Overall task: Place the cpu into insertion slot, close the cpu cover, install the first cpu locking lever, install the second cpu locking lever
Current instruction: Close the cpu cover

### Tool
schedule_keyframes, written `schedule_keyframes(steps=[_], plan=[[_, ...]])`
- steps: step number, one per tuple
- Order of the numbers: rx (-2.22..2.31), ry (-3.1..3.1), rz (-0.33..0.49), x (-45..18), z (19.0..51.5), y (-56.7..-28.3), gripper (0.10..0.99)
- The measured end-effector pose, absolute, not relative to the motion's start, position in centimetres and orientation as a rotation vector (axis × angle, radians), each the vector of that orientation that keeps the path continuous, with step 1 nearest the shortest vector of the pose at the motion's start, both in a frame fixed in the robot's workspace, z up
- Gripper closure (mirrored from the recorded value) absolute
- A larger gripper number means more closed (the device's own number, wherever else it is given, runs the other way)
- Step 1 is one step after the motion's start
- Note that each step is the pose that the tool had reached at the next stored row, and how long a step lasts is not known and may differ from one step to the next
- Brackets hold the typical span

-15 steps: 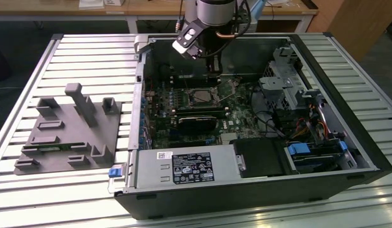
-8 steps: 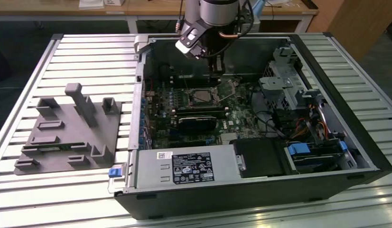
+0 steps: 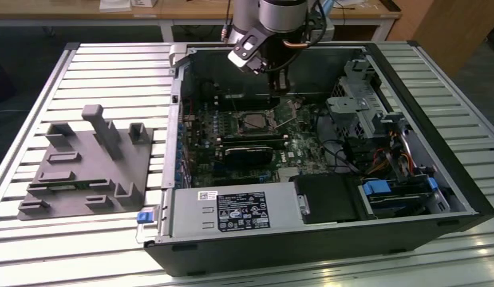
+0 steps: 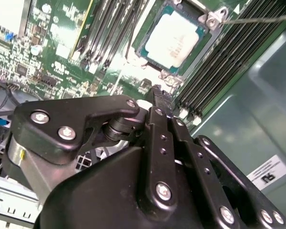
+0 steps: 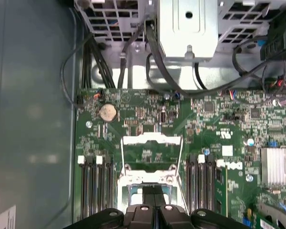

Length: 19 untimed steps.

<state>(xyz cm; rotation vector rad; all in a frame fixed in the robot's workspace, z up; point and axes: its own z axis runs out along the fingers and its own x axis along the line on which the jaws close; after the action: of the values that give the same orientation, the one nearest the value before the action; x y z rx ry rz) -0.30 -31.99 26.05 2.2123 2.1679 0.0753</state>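
1. in the exterior view the gripper (image 3: 279, 84) hangs inside the open pc case (image 3: 311, 254). the insertion slot (image 3: 255, 121) just under and in front of it is only a small dark square there, so i can't make out the chip.
2. in both wrist views the fingers (image 5: 142, 212) look pressed together with a thin seam between them, and nothing is visibly pinched.
3. the second wrist view is the useful one. the cpu (image 4: 174, 38) sits in the slot just past the fingertips, not touching them, and the cpu cover (image 4: 210, 20) is swung open away from it.
4. a thin lever rod (image 4: 257, 19) sticks out from the slot's far corner. can't tell if it's hooked.
5. in the first wrist view the gripper's own body cuts off the near part of the slot and hides the chip. farther ahead are a coin battery (image 5: 107, 112) and a metal drive cage (image 5: 188, 28).
6. the exterior view has a grey fixture plate (image 3: 87, 161) outside the case, well away from the gripper.
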Motion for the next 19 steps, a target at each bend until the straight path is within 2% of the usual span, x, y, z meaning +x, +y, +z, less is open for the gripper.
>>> schedule_keyframes(steps=[19], plan=[[2.213,2.169,0.073,5.5,26.0,-32.0,0.980]])
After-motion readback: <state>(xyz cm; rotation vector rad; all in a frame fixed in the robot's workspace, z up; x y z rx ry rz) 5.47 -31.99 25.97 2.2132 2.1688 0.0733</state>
